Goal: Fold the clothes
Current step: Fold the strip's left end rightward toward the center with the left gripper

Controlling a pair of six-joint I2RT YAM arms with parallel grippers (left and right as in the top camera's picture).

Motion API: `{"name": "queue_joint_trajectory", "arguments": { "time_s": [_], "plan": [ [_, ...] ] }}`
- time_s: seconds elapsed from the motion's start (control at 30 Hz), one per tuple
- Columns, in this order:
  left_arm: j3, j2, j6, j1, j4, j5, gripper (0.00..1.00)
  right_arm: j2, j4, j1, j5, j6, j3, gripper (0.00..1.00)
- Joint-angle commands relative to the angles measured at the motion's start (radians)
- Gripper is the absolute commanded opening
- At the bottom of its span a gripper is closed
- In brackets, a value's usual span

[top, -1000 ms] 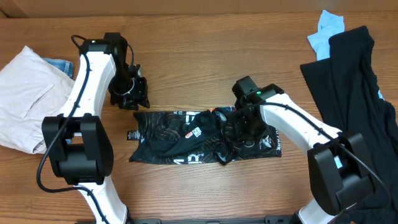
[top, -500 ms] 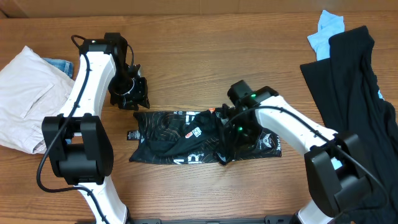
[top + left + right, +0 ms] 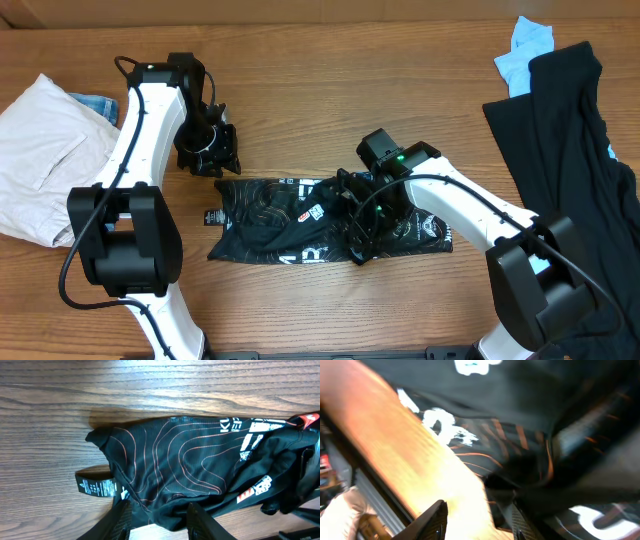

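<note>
The black jersey shirt with white lettering and orange logos lies crumpled flat in the table's middle. It fills part of the left wrist view with its thin wavy lines. My left gripper is open and empty just beyond the shirt's top left corner; its fingers frame the shirt's near edge. My right gripper is low over the shirt's bunched middle right. The right wrist view is blurred: the fingers are spread, with bare table between them and shirt fabric against the right finger.
A white garment lies at the left edge with a bit of blue denim behind it. A plain black garment and a light blue cloth lie at the right. A black label tag sticks out at the shirt's left.
My right gripper has moved left and a little toward the front across the shirt. The left arm has not moved. The shirt's outline looks unchanged.
</note>
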Motion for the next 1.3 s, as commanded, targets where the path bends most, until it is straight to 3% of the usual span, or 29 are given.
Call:
{"name": "queue_joint_trajectory", "arguments": {
  "time_s": [0.0, 0.27, 0.6, 0.73, 1.0, 1.27],
  "plan": [
    [0.021, -0.01, -0.01, -0.008, 0.0, 0.012, 0.4, -0.004, 0.005, -0.002, -0.061, -0.048, -0.003, 0.45],
    [0.021, -0.01, -0.01, -0.008, -0.001, 0.012, 0.46, -0.037, -0.055, -0.011, 0.087, -0.014, 0.04, 0.46],
    [0.01, -0.009, -0.032, -0.006, -0.04, -0.127, 0.6, -0.148, -0.021, -0.091, 0.439, 0.245, 0.084, 0.49],
    [-0.038, -0.008, -0.052, -0.006, -0.021, -0.197, 0.62, -0.148, -0.05, -0.135, 0.442, 0.246, 0.084, 0.5],
    [-0.213, -0.008, -0.056, -0.008, 0.015, -0.201, 0.64, -0.148, -0.081, -0.163, 0.443, 0.265, 0.084, 0.54],
    [-0.398, -0.007, -0.059, -0.008, 0.197, -0.201, 0.67, -0.148, -0.093, -0.163, 0.442, 0.268, 0.083, 0.55]
  ]
}}
